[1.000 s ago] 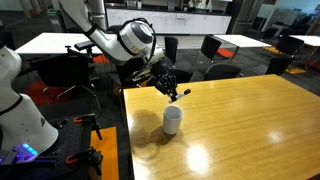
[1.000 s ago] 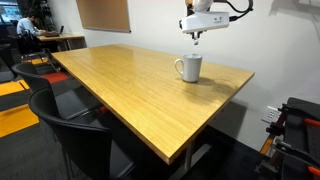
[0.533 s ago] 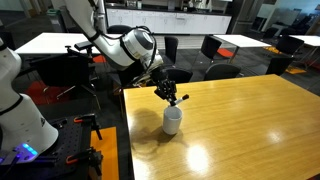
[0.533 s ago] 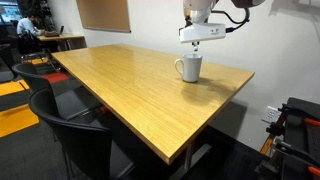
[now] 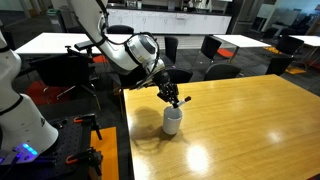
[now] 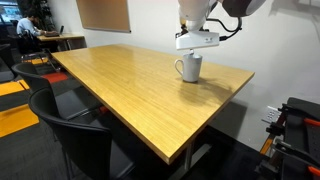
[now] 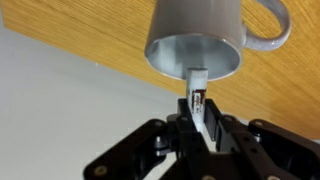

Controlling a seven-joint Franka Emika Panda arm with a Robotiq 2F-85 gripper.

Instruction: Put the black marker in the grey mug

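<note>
surface: wooden table [image 6: 130, 95] | on it: grey mug [image 6: 189, 68], upright near edge

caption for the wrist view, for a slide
Wrist view: tool shut on the black marker, its whitish end lined up with the mouth of the grey mug

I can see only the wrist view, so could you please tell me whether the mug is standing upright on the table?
Observer: Yes, in an exterior view the mug stands upright on the table.
Operator: Thank you. The marker looks aimed into it from here; how high is the gripper?
Observer: The gripper hangs just above the mug, not touching it as far as I can tell.
Operator: Is the mug near an edge?
Observer: Yes, it is close to the table's edge on the side where the arm comes in.
</note>
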